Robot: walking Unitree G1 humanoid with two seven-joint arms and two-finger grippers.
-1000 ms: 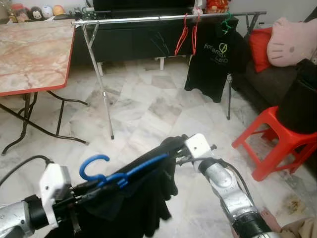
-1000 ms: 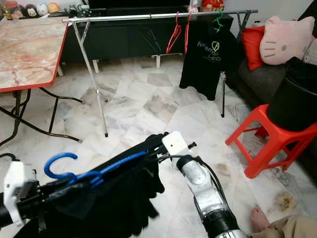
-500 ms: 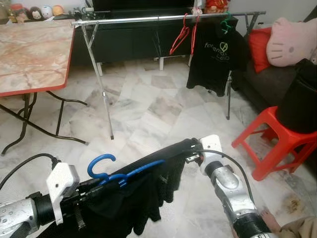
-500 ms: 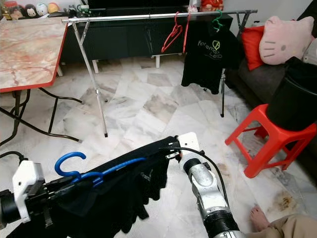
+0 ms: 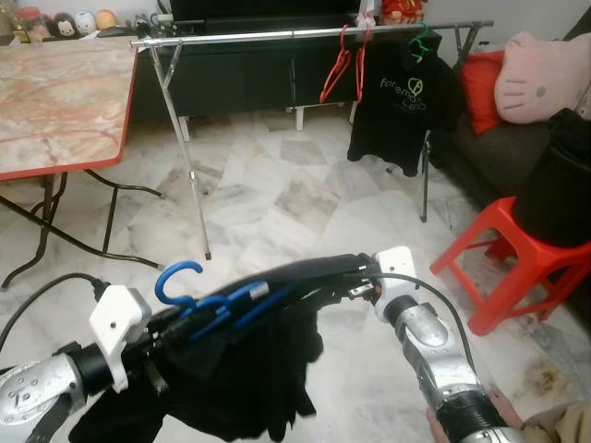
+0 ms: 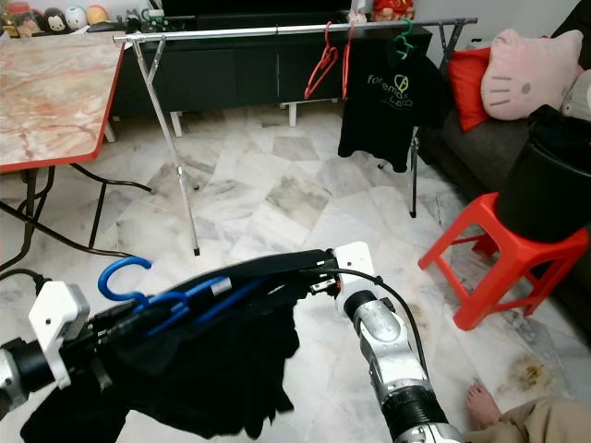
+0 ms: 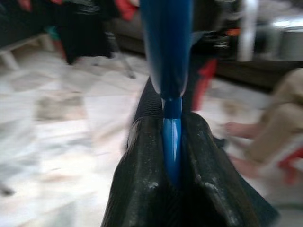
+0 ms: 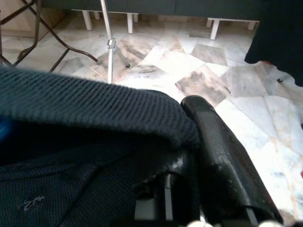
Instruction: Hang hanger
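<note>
Hanger-inserting step: the left gripper (image 5: 166,325) is clamped on the blue hanger (image 5: 217,300) below its hook, while the right gripper (image 5: 355,274) pinches the black garment's (image 5: 245,369) neckline edge. Next, work the hanger's free arm into the garment

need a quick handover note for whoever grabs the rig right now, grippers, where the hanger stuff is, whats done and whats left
Left gripper: shut on the blue hanger, near its hook.
Right gripper: shut on the neckline edge of the black garment draped on that hanger.
The hanger is held low between both arms, above the marble floor, well short of the clothes rail.
The rail already carries two red hangers and a black T-shirt on a green hanger, with free bar on its left part.
Done: garment partly on hanger, both ends gripped.
Left: work the hanger's free arm into the garment, approach the rail, lift, hook the blue hanger over the bar, release.
</note>
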